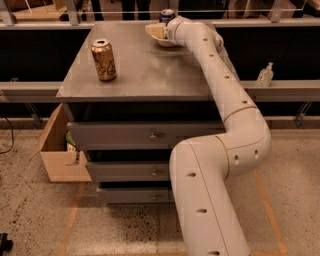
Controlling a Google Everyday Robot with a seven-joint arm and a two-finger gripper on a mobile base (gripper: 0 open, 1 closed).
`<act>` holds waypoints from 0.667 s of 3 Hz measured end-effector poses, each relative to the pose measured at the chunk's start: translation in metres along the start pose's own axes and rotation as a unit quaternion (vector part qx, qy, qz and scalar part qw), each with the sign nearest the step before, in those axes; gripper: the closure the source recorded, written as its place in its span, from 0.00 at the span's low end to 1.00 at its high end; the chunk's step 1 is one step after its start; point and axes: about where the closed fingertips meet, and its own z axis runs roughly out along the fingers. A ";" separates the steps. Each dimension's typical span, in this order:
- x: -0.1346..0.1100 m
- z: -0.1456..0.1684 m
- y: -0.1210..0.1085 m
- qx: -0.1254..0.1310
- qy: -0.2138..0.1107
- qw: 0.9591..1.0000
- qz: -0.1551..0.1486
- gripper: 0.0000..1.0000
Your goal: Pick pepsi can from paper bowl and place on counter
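The pepsi can (167,15), blue with a silver top, stands upright behind the paper bowl (156,33) at the far edge of the grey counter (150,75). Only the can's upper part shows above my arm's wrist. The bowl looks tilted, with its near left rim raised. My gripper (168,26) is at the bowl and the can, at the end of the long white arm that reaches across the counter from the lower right. The wrist hides most of the gripper.
A gold patterned can (104,60) stands upright on the counter's left side. Three drawers with small knobs (152,135) are below the top. An open cardboard box (57,150) sits on the floor at the left. A rail with a small bottle (264,75) runs behind at the right.
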 end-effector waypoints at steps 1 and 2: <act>0.000 0.001 0.001 -0.001 -0.001 1.000 -0.002 0.46; -0.001 -0.001 -0.002 0.003 0.000 1.000 -0.004 0.44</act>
